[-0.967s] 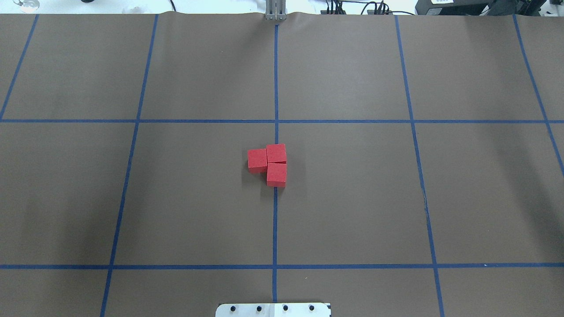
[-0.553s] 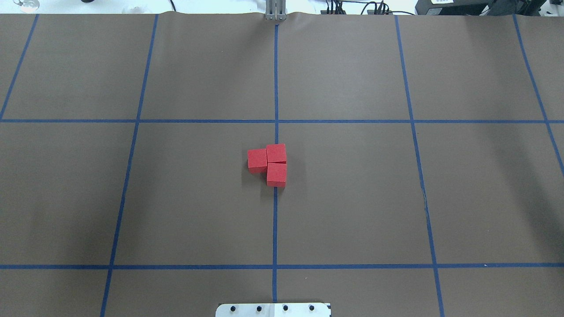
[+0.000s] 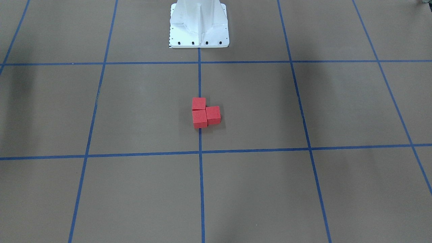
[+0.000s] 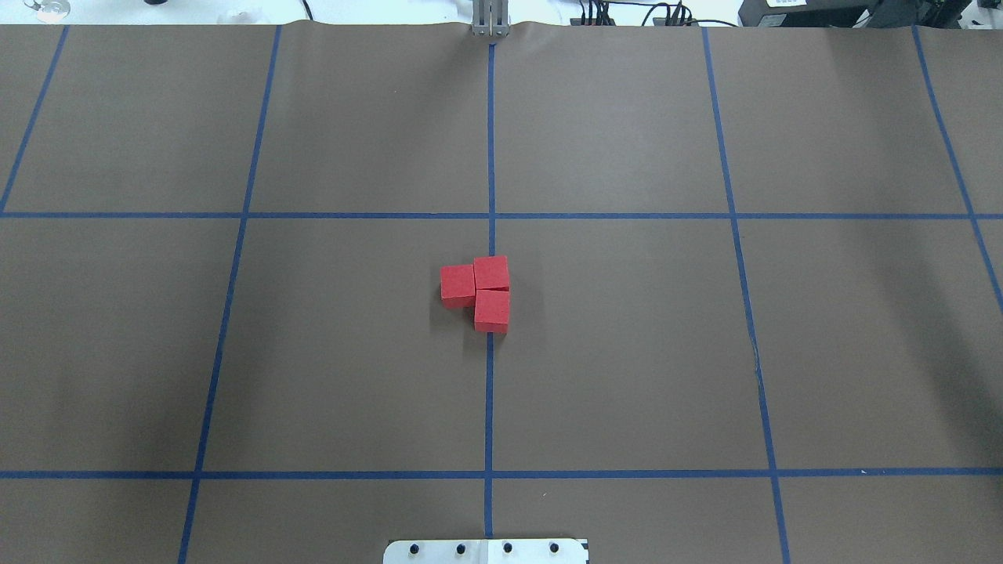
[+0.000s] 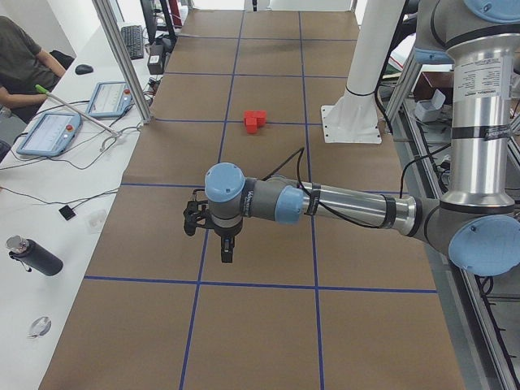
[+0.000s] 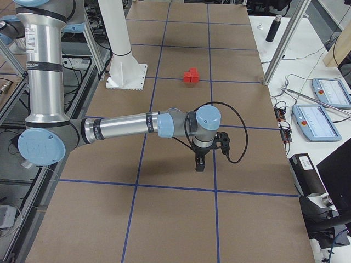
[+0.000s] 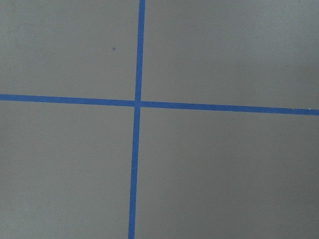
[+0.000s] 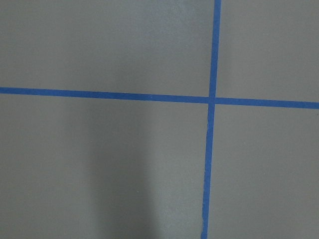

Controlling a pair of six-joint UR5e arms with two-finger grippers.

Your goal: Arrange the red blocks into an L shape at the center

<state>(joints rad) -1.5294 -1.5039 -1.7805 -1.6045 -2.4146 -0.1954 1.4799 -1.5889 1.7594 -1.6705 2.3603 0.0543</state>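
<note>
Your three small matte red cubes (image 4: pixel 491 276) touch in an L at the desk (image 4: pixel 627 352) centre, well apart from the left gripper (image 5: pixel 227 253) and the right gripper (image 6: pixel 200 164), seemingly equally; you cannot tell how their jaws stand.

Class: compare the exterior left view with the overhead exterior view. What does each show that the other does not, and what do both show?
Only exterior left: the left arm stretched over the table, its left tool pointing down, and a seated operator beside two tablets. Only overhead: the L's plan, with a corner block on the centre line, a side block to its left, a near block towards the robot. Both: the red blocks, the gridded table, the white base plate.
</note>
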